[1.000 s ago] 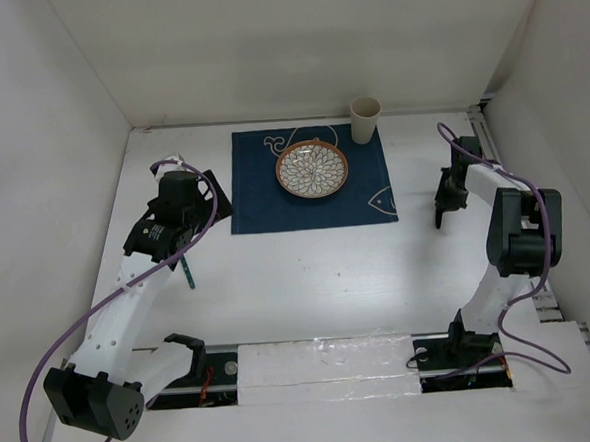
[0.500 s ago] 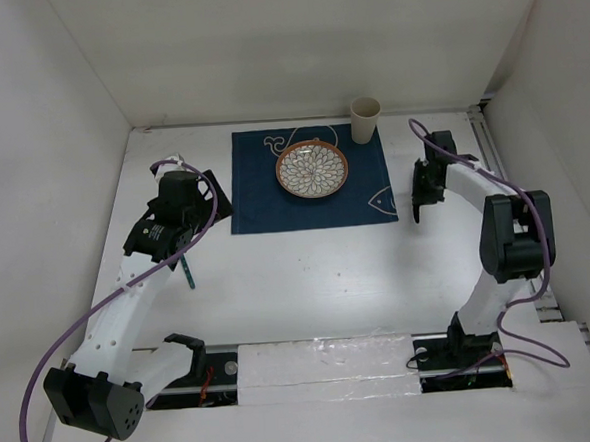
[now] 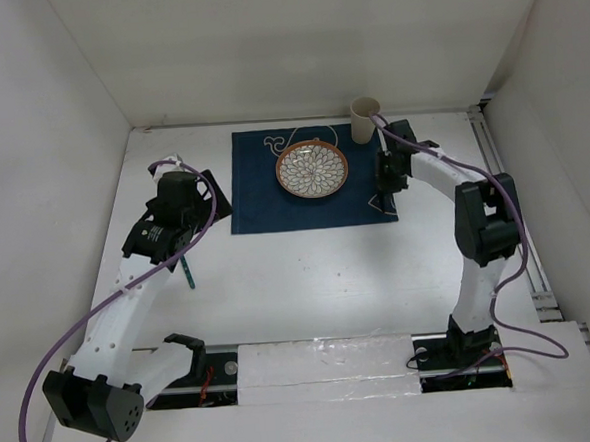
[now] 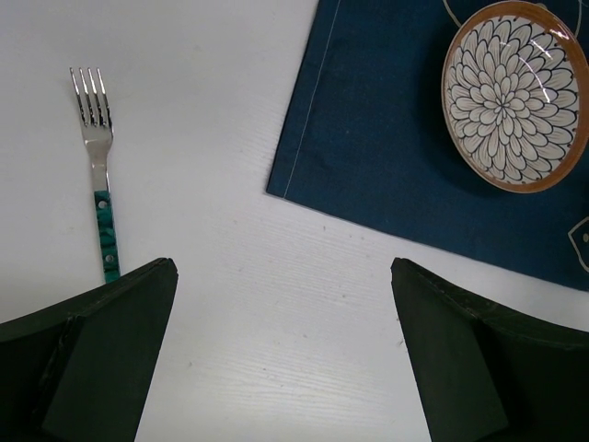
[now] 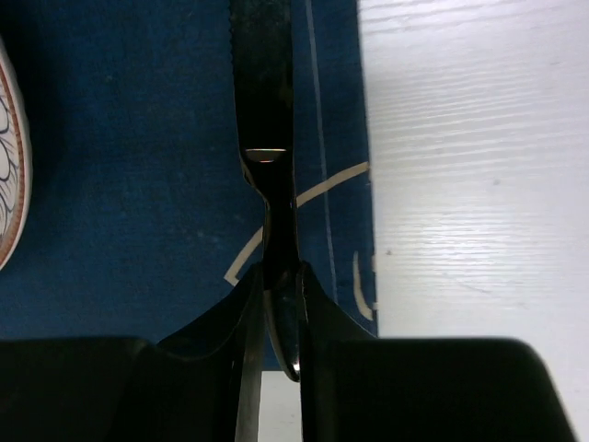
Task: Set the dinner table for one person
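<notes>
Filling the space between white walls (image 3: 295,51), the white table (image 3: 309,280) shows open surface near; a blue mat (image 3: 259,198) lies far-centre; the left hand (image 4: 283,304) hangs spread by a fork (image 4: 99,184) left of it; the right hand (image 5: 278,276) pinches a knife (image 5: 262,92) over the mat's right edge.

Looks like a robotics lab test cell, not a home. Boxed in by plain white panels (image 3: 295,51) at top, left and right of frame. Fitted with left arm (image 3: 130,311) and right arm (image 3: 486,229) bolted to a taped rail (image 3: 324,364) at bottom edge, trailing loose purple cables (image 3: 23,423). Staged on bare dinner table (image 3: 309,280): mat (image 3: 259,198), plate (image 3: 313,168), cup (image 3: 366,119), upper centre.
</notes>
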`<action>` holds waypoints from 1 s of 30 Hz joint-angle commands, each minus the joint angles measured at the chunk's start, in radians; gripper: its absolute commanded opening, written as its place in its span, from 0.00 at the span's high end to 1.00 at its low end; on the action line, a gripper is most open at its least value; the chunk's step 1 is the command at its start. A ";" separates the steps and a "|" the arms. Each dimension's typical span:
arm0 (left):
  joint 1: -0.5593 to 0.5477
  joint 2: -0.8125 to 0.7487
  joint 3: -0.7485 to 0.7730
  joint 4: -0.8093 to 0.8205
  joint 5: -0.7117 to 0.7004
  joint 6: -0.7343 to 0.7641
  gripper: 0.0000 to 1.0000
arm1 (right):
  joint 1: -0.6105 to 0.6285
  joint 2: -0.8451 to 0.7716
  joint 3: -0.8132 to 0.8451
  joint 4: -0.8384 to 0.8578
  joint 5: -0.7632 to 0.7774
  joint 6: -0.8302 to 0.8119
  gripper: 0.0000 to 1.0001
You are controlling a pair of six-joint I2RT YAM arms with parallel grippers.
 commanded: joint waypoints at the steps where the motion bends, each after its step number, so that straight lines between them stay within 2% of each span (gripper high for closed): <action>1: 0.004 -0.027 0.003 0.024 -0.013 0.014 0.00 | 0.033 0.007 0.072 -0.005 -0.010 0.032 1.00; 14: 0.004 -0.027 0.003 0.024 -0.004 0.014 0.00 | 0.063 0.128 0.219 -0.069 0.009 0.023 1.00; 28: 0.004 -0.027 0.003 0.024 -0.004 0.014 0.00 | 0.063 0.166 0.219 -0.069 0.027 0.014 1.00; 30: 0.004 -0.027 0.003 0.024 -0.004 0.014 0.00 | 0.063 0.177 0.219 -0.069 0.027 0.014 0.95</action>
